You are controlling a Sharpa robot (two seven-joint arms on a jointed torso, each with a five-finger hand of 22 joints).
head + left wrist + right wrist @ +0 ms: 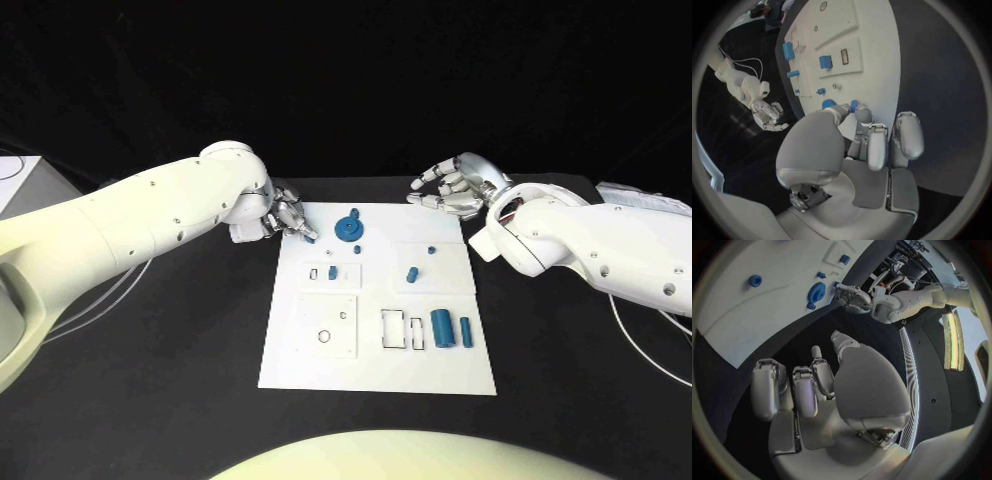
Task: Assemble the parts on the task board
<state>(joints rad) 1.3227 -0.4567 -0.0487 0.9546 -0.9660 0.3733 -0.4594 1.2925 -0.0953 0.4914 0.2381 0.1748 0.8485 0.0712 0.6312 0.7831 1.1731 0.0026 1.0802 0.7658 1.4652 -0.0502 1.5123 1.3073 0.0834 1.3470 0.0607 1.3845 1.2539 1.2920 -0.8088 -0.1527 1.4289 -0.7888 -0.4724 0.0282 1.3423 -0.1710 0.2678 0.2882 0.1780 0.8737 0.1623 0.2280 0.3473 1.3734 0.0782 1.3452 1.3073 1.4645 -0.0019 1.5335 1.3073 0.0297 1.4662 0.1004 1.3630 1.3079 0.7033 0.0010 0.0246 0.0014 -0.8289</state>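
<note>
Left hand [278,219] | you see it at the board's [378,360] far left corner, fingertips pinching a small blue part [854,105] over the edge || Right hand [457,186] | off the far right corner, above the table [144,400], fingers curled in, holding nothing || Other parts | blue disc [349,227] near left hand; two cylinders [443,328] lying nearer on the board

Left arm [137,215] is reaching in from the side, its hand [274,218] sitting low with fingers [862,116] curled in toward the thumb; fingertips are pinching a small blue part [854,105]. Right arm [606,245] is angling in from the other side, wrist bent, with its hand [454,188] hanging above the table. Its fingers [804,390] are loosely curled and apart, holding nothing. The two hands are sitting well apart.
</note>
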